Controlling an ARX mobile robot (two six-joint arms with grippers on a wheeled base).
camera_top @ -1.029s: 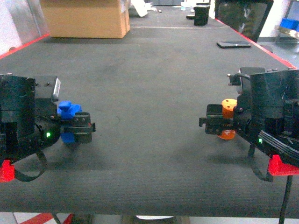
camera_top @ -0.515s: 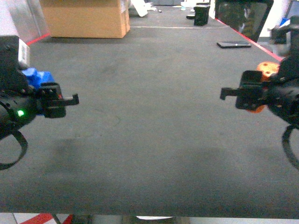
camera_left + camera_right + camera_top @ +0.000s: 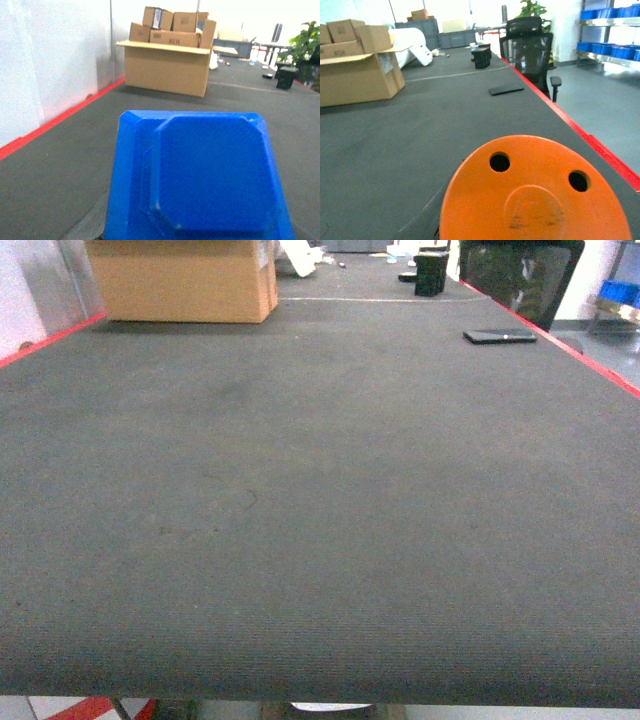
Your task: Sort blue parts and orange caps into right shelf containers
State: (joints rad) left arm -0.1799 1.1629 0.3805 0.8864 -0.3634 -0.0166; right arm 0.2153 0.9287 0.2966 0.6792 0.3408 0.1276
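While neither hand shows in the head view, each wrist camera is filled by its load: the blue part [image 3: 200,180] close under the left one, the orange cap [image 3: 535,192] under the right, so I judge both gripped, though no fingers show. The near part of the counter [image 3: 320,490] lies bare. Carrying is under way; next, turn toward the shelf crates [image 3: 610,50] far right.

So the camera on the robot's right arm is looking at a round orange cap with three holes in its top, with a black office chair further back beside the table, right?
Nearly. The right wrist view shows the round orange cap with only two holes in its top, plus a raised disc in the middle. The black office chair does stand further back beside the dark grey mat-covered table.
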